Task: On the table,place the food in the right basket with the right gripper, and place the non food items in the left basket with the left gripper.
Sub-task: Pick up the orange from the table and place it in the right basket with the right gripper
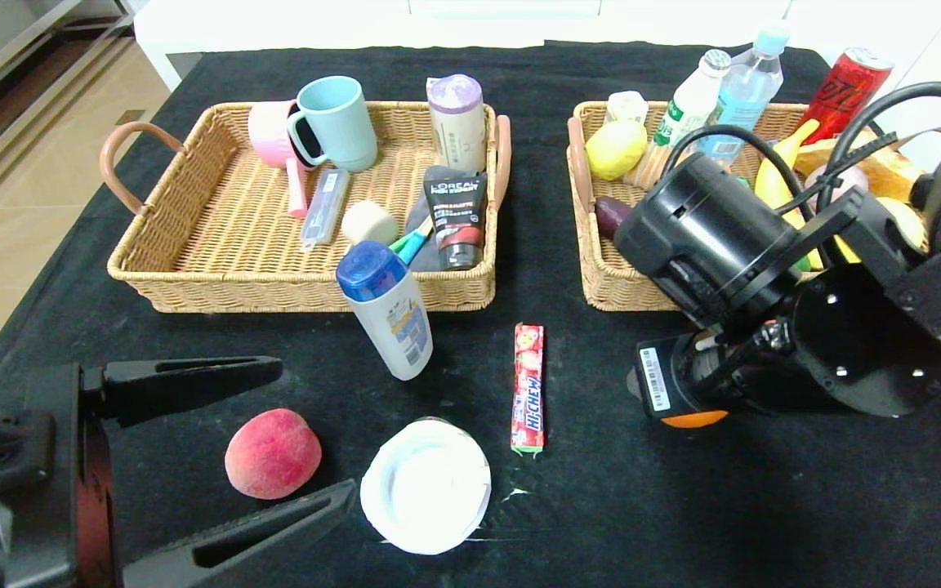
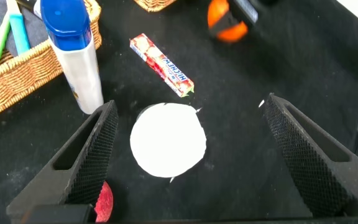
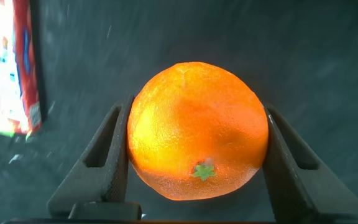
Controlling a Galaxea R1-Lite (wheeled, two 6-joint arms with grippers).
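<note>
Head view: right tool [image 1: 695, 408] low over worktop [image 1: 683, 506], orange [image 1: 693, 420] beneath it, in front of right basket [image 1: 601, 278]. Left tool [image 1: 307, 437] spread near peach [image 1: 273, 454]. Bottle [image 1: 389, 310] stands before left basket [image 1: 193, 269]; dish [image 1: 425, 486] beside candy stick [image 1: 528, 388].

Left wrist view: left tool [image 2: 188, 149] spread, dish [image 2: 168, 139] below fingers, untouched.

Right wrist view: right tool [image 3: 197, 162] pinching orange [image 3: 197, 130].

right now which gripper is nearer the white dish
Left. The left gripper hangs open well above the white dish; the right gripper is off to its right, jaws around the orange.
</note>
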